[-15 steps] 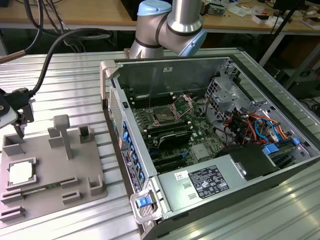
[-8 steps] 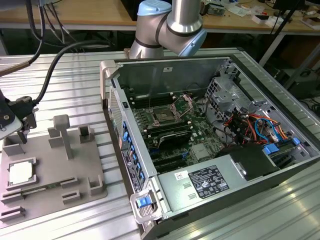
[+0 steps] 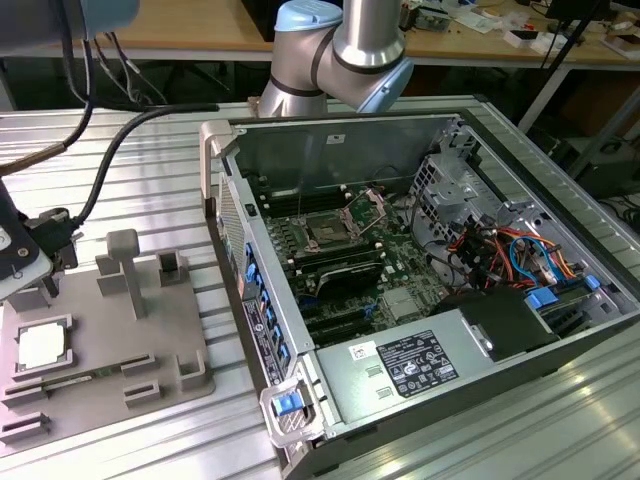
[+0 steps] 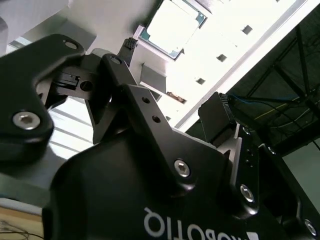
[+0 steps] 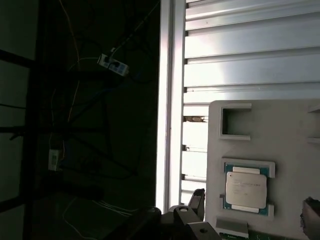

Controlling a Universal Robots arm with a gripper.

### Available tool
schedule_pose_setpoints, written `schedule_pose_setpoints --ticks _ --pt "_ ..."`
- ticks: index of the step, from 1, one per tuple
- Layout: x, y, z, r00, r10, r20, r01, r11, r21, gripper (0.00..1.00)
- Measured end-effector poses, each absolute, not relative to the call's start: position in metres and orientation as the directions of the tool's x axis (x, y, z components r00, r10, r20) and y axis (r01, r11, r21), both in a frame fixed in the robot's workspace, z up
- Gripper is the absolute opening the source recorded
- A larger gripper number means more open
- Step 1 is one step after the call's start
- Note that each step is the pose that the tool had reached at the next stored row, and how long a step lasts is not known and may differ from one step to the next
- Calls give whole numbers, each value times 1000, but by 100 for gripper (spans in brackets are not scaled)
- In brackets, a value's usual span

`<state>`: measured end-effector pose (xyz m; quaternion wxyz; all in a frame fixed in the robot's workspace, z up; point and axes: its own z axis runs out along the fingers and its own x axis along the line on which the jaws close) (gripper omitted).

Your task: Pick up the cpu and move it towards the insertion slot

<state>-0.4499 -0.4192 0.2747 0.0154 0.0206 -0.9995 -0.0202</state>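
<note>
One gripper point(image 3: 40, 250) hangs at the exterior view's far left, over the corner of the grey tray point(image 3: 170, 340). In the second wrist view you can see its two black fingers point(image 4: 214, 116) standing apart, so your jaws are open with nothing between them. Just beside the gripper, the cpu point(image 3: 42, 345) lies flat in a square recess of that tray, pale top up. In both wrist views it sits past the fingertips, apart from both pads and not gripped. Moving right, you pass the tray's upright posts point(image 3: 125, 268) and reach the open computer case point(image 3: 440, 345). Inside it, the insertion slot point(image 3: 330, 228) sits on the green motherboard point(image 3: 405, 300), well apart from the cpu and from your gripper.
</note>
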Motion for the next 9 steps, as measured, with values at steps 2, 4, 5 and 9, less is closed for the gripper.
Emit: schedule_pose_setpoints --ticks 2,4,5,9 --pt "-450 -419 271 -999 -42 31 -40 998 41 78" --pt "-450 -420 267 -999 -42 32 -40 998 42 78" --pt "-450 -420 265 -999 -42 32 -41 998 44 78" --pt "-450 -421 262 -999 -42 32 -40 998 52 78"
